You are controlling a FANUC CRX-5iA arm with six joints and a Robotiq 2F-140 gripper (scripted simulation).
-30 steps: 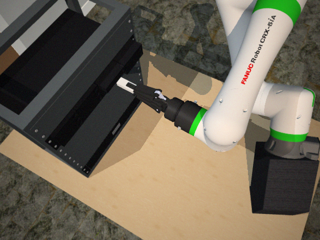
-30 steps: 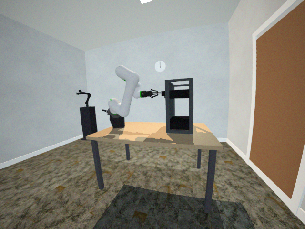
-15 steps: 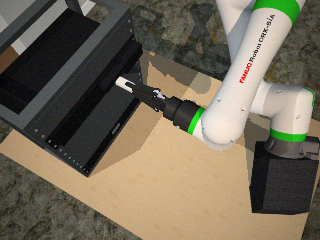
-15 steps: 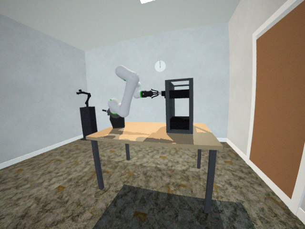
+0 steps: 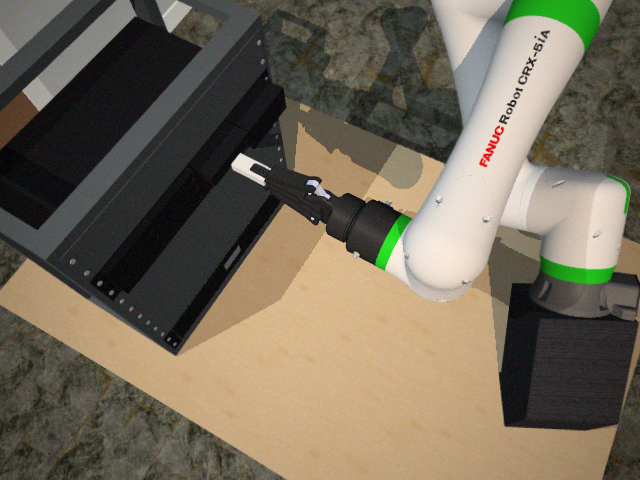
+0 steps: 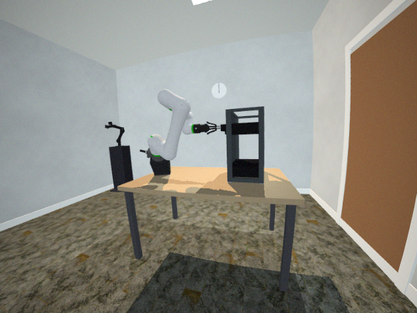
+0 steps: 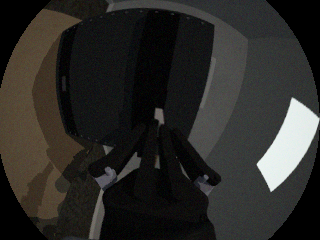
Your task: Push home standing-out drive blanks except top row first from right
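The dark grey rack point(image 5: 155, 155) stands on the wooden table and also shows in the side view point(image 6: 244, 145). The black storage chassis point(image 6: 245, 128) sits high in the rack. From above, two black blanks stand out side by side at the right end of the chassis front. My gripper point(image 5: 238, 164) is shut and empty. Its pale fingertips point level at the chassis front, just left of the rightmost blank and close to the front. It also shows in the side view point(image 6: 221, 127). In the wrist view the shut fingers point(image 7: 159, 126) point at the dark chassis front point(image 7: 120, 74). The single blanks are too dark to tell apart.
A second black unit point(image 6: 245, 168) sits low in the rack. My arm's black pedestal point(image 5: 566, 361) stands at the table's right end. A black stand with a small arm point(image 6: 120, 165) stands beyond the table's far end. The table edge point(image 5: 103, 361) runs close below the rack.
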